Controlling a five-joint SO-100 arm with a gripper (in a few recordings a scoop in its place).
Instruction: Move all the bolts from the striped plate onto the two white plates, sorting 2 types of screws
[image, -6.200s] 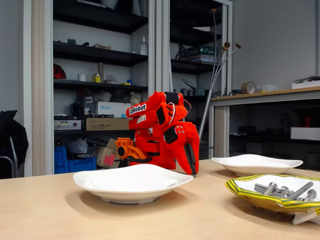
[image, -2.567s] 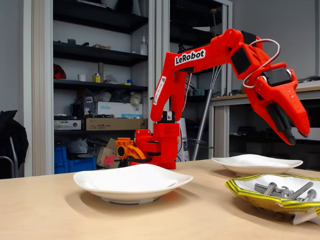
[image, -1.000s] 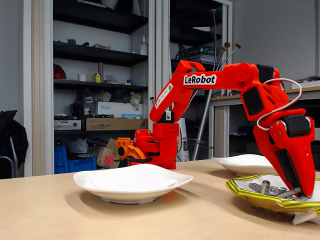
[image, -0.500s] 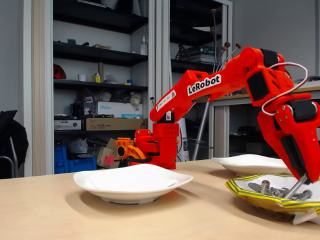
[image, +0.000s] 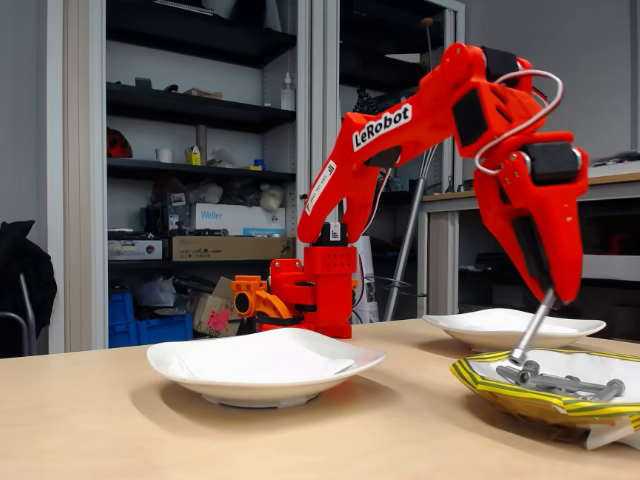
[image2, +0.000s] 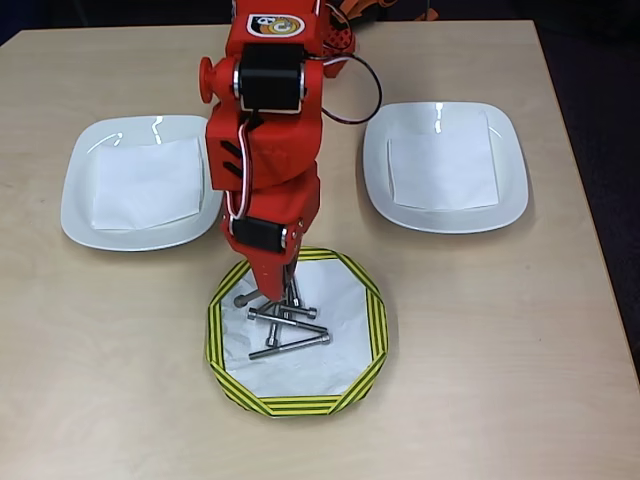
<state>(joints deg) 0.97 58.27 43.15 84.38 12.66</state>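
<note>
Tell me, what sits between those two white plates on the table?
In the overhead view, the red arm reaches forward between the left white plate and the right white plate; otherwise, bare tabletop.

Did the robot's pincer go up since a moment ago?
Yes. The pincer rose against the striped plate, lifting a long bolt whose head hangs just above the pile.

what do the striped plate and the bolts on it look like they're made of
The striped plate looks like paper: matte white centre, thin creased rim printed yellow and dark green. The bolts look like bare grey metal, with a dull sheen, likely steel, though the pictures cannot confirm it.
</note>
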